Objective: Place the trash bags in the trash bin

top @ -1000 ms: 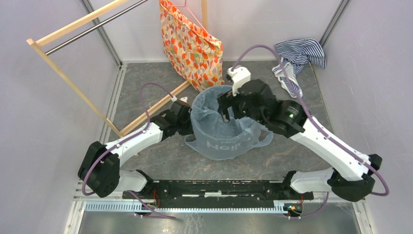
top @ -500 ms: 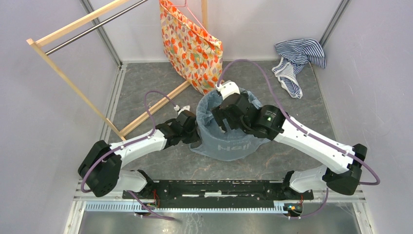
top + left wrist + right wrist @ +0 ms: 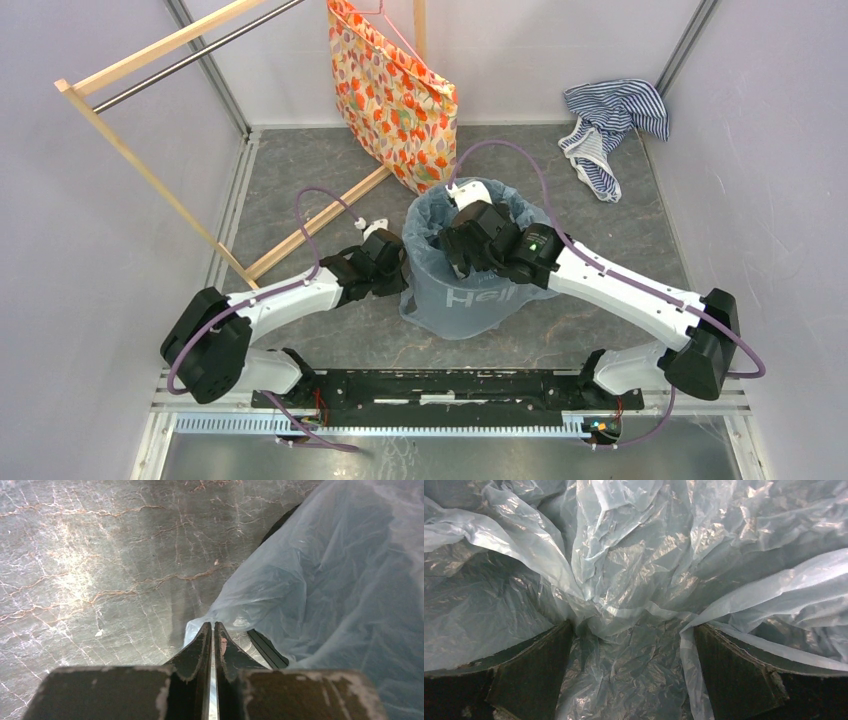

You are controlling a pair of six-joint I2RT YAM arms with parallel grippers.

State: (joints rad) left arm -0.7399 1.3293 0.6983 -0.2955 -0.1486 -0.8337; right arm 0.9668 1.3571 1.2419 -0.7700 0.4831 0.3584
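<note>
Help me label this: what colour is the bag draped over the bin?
The trash bag is translucent pale blue, clearest in the top external view.

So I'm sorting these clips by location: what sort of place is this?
Likely a robot lab test cell: plain pale partition walls box in a marble-look table, with staged props like a wooden rack and a floral bag.
</note>
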